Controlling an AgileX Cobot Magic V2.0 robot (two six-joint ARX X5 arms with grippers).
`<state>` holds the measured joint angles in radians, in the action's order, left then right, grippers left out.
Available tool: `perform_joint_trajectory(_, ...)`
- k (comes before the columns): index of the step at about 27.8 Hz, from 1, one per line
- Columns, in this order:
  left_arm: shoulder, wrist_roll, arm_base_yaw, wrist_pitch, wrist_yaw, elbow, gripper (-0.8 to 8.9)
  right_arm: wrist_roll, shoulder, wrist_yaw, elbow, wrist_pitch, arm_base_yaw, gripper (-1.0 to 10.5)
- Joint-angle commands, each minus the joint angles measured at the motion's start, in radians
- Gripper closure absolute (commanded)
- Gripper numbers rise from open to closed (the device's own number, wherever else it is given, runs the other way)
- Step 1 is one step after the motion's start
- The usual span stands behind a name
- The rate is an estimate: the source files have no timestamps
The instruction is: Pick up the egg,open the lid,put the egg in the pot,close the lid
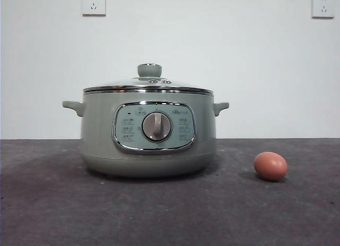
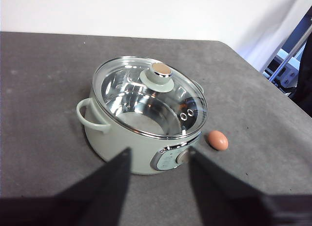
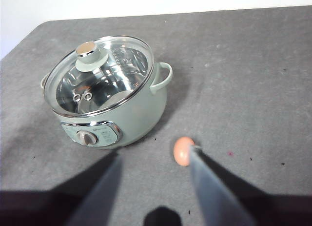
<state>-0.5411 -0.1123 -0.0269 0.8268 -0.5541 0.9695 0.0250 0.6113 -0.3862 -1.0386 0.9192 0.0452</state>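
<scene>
The pale green pot (image 1: 149, 150) stands in the middle of the dark table with the glass lid (image 1: 148, 85) shut on it, knob (image 1: 149, 70) on top. The reddish-brown egg (image 1: 270, 166) lies on the table to the pot's right, apart from it. My left gripper (image 2: 160, 155) hangs open well above the table, short of the pot (image 2: 131, 143), with the lid (image 2: 148, 96) and egg (image 2: 218, 140) in its view. My right gripper (image 3: 155, 154) is open too and high up; one jaw tip overlaps the egg (image 3: 181, 151) beside the pot (image 3: 126, 121). Neither gripper shows in the front view.
A white wall with two sockets (image 1: 93, 2) stands behind the table. The table's far right corner and edge (image 2: 243, 60) show in the left wrist view, with metal framing (image 2: 290, 55) beyond.
</scene>
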Motion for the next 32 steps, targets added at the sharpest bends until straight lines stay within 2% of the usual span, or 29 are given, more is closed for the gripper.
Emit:
perform_joint_trajectory(1, -0.008, 0.014, 0.002, 0.003, -0.005, 0.001, 2.47, -0.011, 0.004, -0.004, -0.003, -0.005, 0.0, 3.7)
perform_joint_trajectory(12, -0.06, 0.018, 0.002, 0.003, -0.004, 0.001, 2.47, -0.011, 0.037, -0.004, -0.003, -0.006, 0.0, 3.8)
perform_joint_trajectory(21, -0.179, 0.043, 0.036, -0.077, -0.004, 0.021, 2.47, -0.017, 0.073, -0.004, -0.003, -0.006, 0.0, 3.8)
perform_joint_trajectory(25, -0.272, 0.052, 0.077, -0.116, -0.003, 0.067, 2.47, -0.027, 0.08, -0.004, -0.003, -0.005, 0.0, 3.8)
perform_joint_trajectory(29, -0.465, 0.15, 0.162, -0.117, 0.046, 0.219, 2.47, -0.033, 0.098, -0.004, -0.003, -0.005, 0.0, 3.8)
perform_joint_trajectory(32, -0.614, 0.185, 0.242, -0.116, 0.113, 0.34, 2.47, -0.034, 0.118, -0.004, -0.003, -0.001, 0.0, 3.8)
